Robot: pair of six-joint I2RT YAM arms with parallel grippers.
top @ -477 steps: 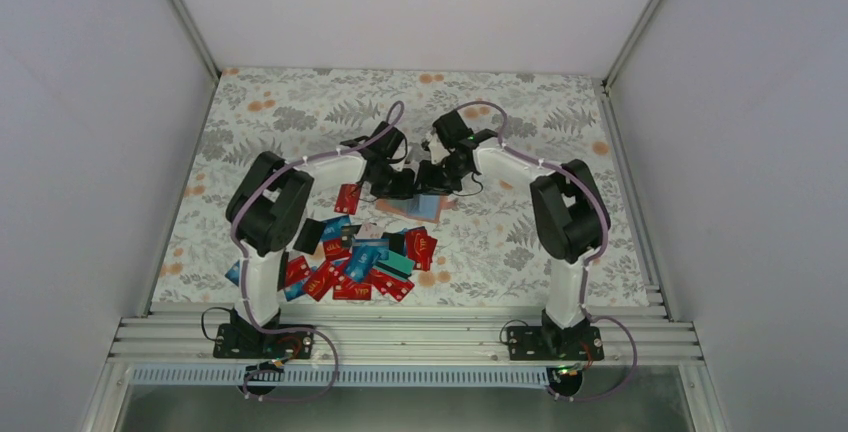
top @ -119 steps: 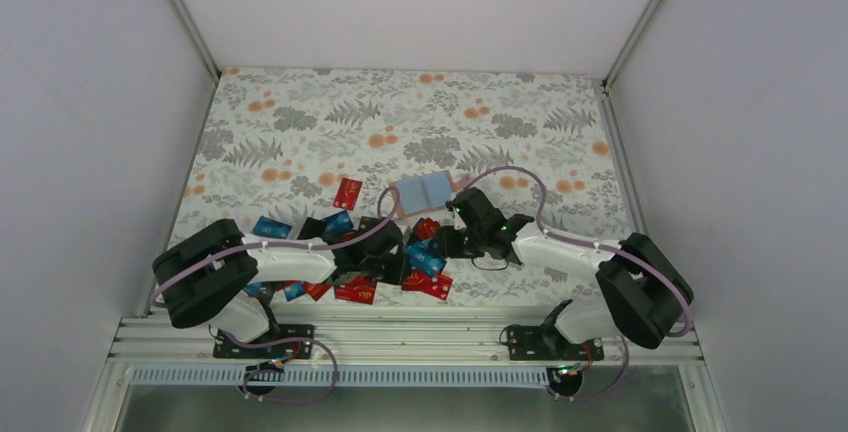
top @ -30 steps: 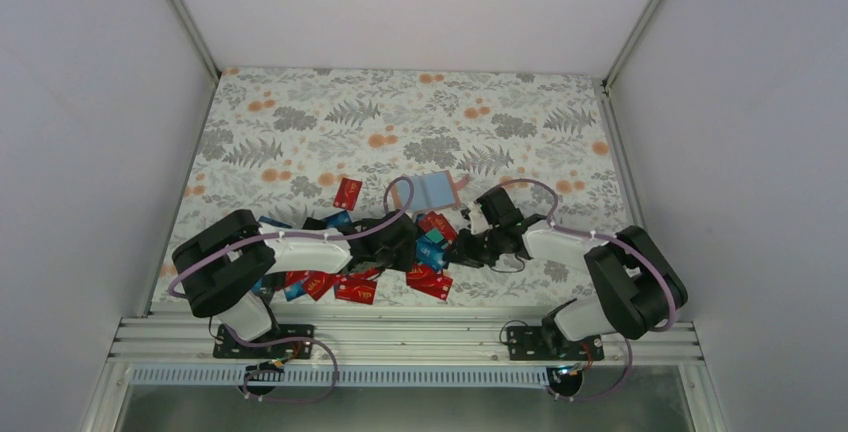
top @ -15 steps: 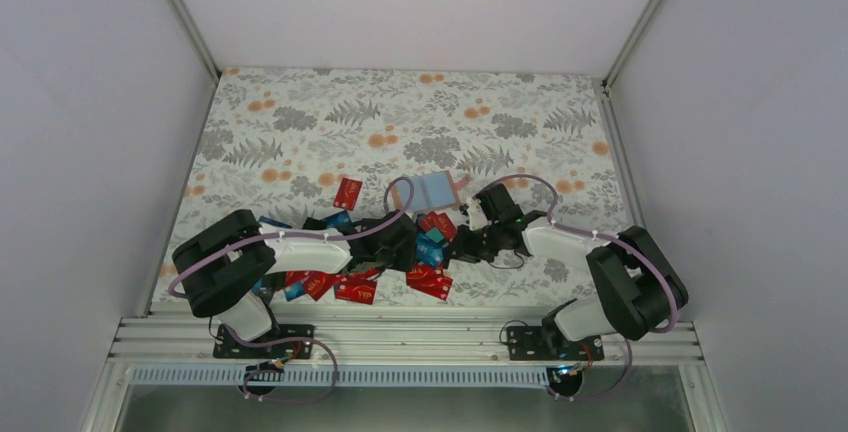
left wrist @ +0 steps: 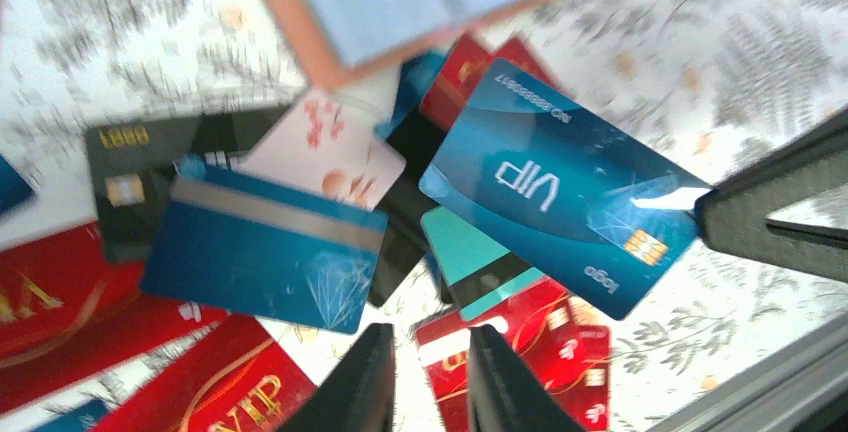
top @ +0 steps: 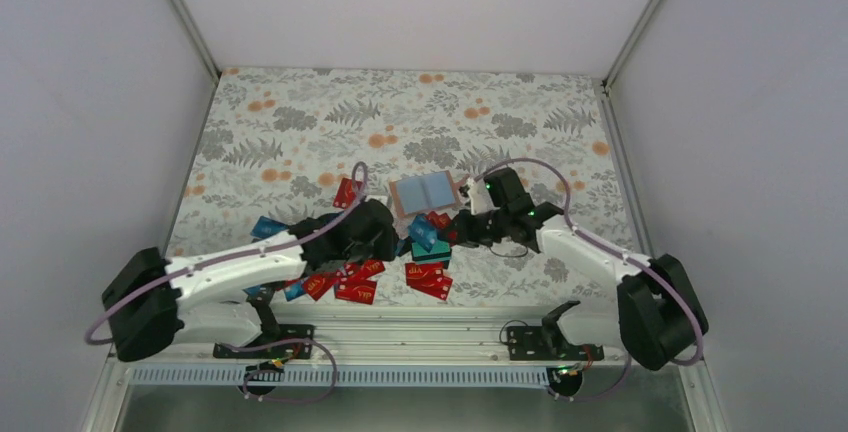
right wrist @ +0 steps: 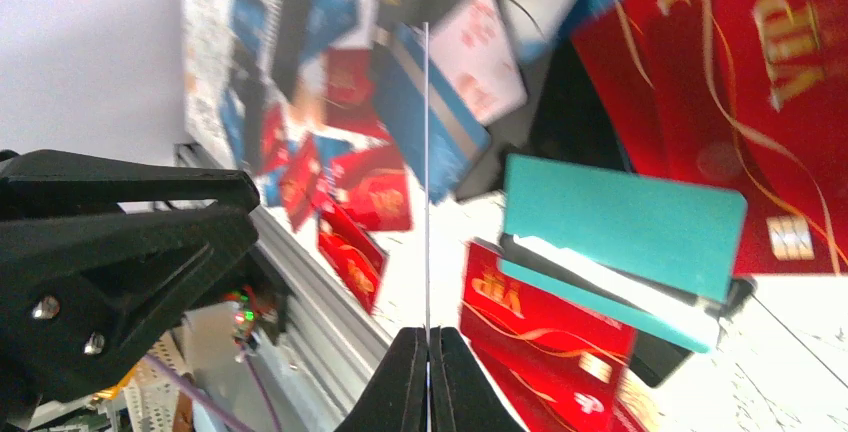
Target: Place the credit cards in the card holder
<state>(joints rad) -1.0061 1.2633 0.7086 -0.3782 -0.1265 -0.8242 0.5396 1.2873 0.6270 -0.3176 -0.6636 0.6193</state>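
The card holder lies open on the floral table, tan outside, light blue inside. A heap of credit cards, mostly red, lies just in front of it. My right gripper is shut on a blue VIP card, which shows edge-on as a thin line in the right wrist view. It holds that card just above the heap, near the holder's front edge. My left gripper hovers over the heap beside that card, open by a narrow gap with nothing between its fingers.
A single red card lies left of the holder and a blue one at the heap's left end. Teal, black and pale pink cards are mixed in. An aluminium rail runs along the near edge.
My left gripper has opened off the blue card and its arm has swung up and back to the left. The right gripper has closed on that card and lifted it toward the holder.
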